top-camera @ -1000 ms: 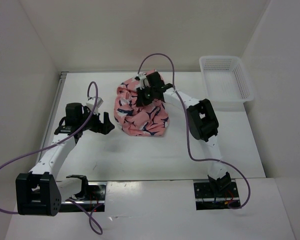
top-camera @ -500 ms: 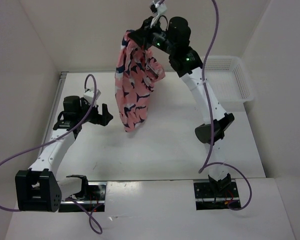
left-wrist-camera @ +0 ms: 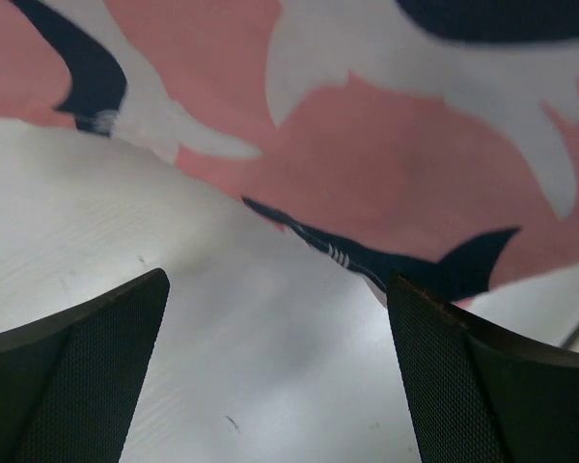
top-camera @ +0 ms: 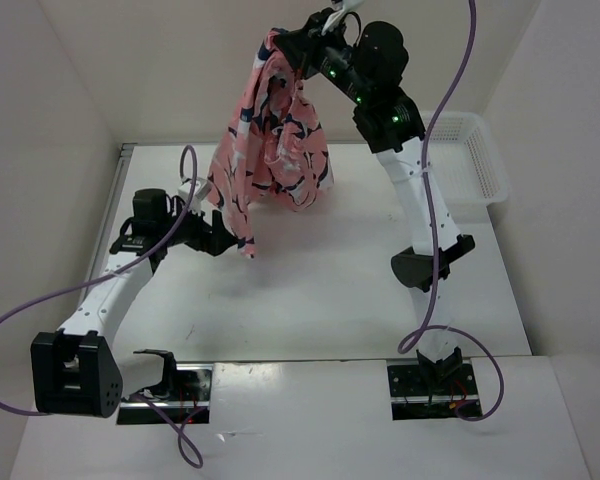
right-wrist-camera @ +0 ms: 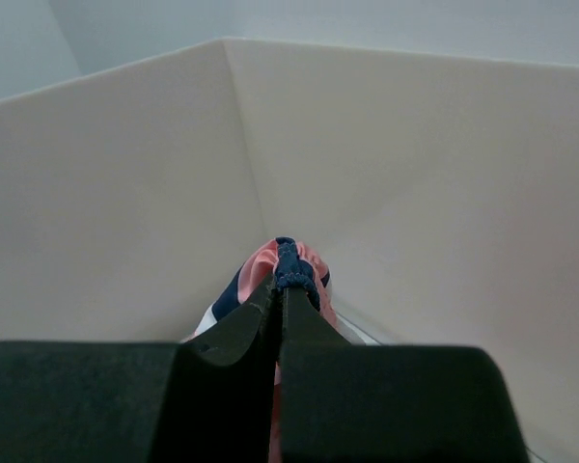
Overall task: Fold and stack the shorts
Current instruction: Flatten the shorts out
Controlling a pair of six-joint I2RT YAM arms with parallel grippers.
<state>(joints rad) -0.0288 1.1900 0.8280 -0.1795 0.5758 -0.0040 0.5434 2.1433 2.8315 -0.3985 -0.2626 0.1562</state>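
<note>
Shorts (top-camera: 270,150) hang in the air over the far middle of the table (top-camera: 330,290). They are bunched at the top and fan out downward, and the lowest corner dangles toward the left side. My right gripper (top-camera: 292,45) holds them up high. In the right wrist view its fingers are pressed tight together with a dark seam and a fold of pink cloth pinched at their tips.

My left gripper (top-camera: 215,240) sits low, just beside that dangling corner. Its fingers are spread wide with nothing between the pads. In the left wrist view the printed hem crosses just ahead of the gap, close over the table. I cannot tell whether it brushes the surface.

I judge the step in hand to be taking a second hold, so the cloth can be stretched and laid flat for folding. To do that well:
- The right pinch should stay firm and steady, so the hem does not swing.
- The left fingers should slide forward until the edge sits deep between the pads before they close.
- The left should catch the corner itself rather than a wad of layers, or the shorts may spread out twisted.

The white basket (top-camera: 492,160) stands well apart at the far right.
</note>
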